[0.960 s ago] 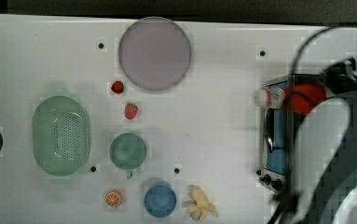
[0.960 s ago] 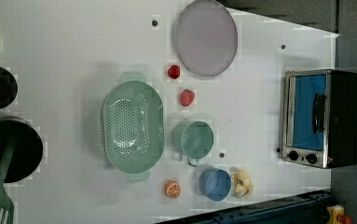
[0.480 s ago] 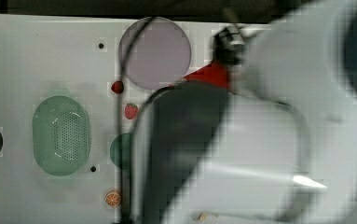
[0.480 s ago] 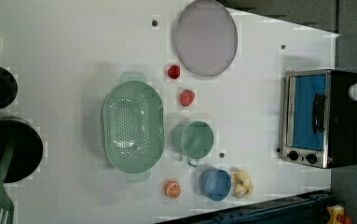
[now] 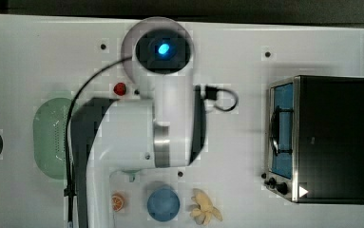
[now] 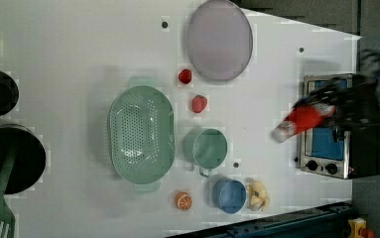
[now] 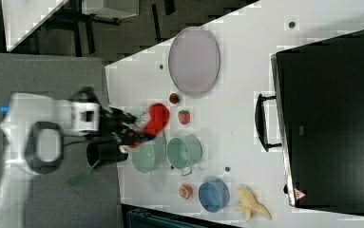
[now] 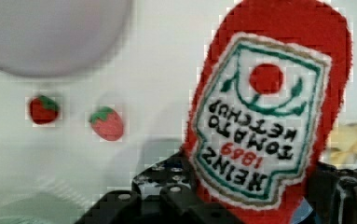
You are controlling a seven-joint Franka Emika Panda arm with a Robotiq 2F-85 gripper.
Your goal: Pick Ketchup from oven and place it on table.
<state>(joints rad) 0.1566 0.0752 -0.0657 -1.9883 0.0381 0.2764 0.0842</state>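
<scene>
The pincer (image 7: 131, 127) is clamped on the Ketchup (image 7: 155, 118), carrying it in the air above the worktop (image 7: 236, 102). In the right view, from left to right: the arm, the bottle over the green dishes, then bare white surface, then the oven (image 7: 331, 118) at far right. The bottle's long axis runs crosswise in the fingers, so setting it down likely means lowering onto the bare patch.

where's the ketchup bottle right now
The Ketchup is off the table, held in the gripper. The wrist view shows it above two strawberries.
</scene>
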